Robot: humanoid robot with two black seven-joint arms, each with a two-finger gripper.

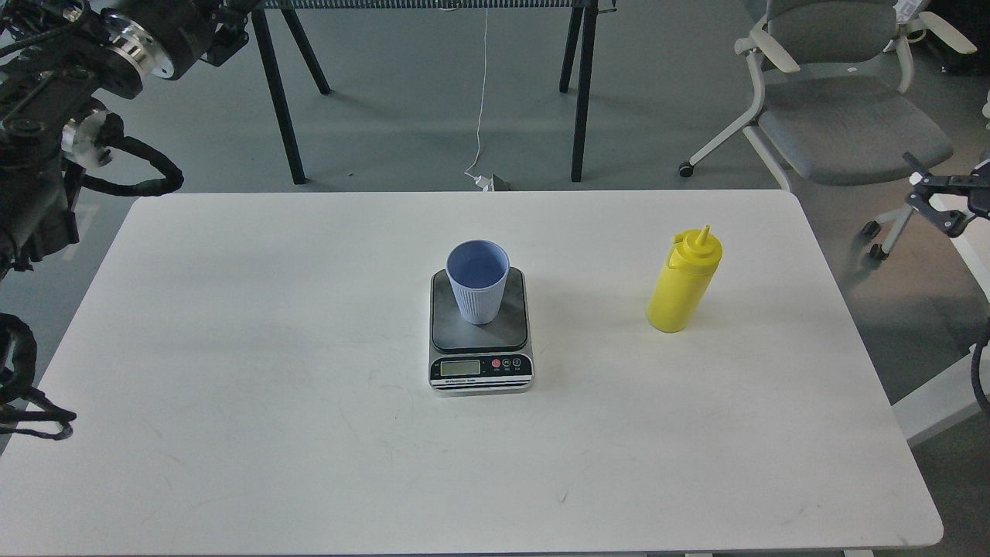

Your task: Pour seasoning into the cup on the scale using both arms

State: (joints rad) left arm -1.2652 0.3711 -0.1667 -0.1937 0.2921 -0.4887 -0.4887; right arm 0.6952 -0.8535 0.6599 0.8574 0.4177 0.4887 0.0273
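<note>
The light-blue ribbed cup (479, 282) stands upright on the dark plate of the scale (480, 363) at the table's middle. Its inside looks empty. The yellow seasoning bottle (684, 282) stands upright on the table to the right of the scale, with nothing holding it. My right gripper (920, 189) is at the right edge of the view, off the table and well to the right of the bottle; its fingers are spread and empty. My left arm comes in at the top left; its gripper (229, 27) is dark and far from the cup.
The white table (309, 433) bears only the scale and the bottle. A grey office chair (843, 116) stands behind the table's right corner. Black table legs (278, 93) and a white cable (481, 93) are on the floor beyond.
</note>
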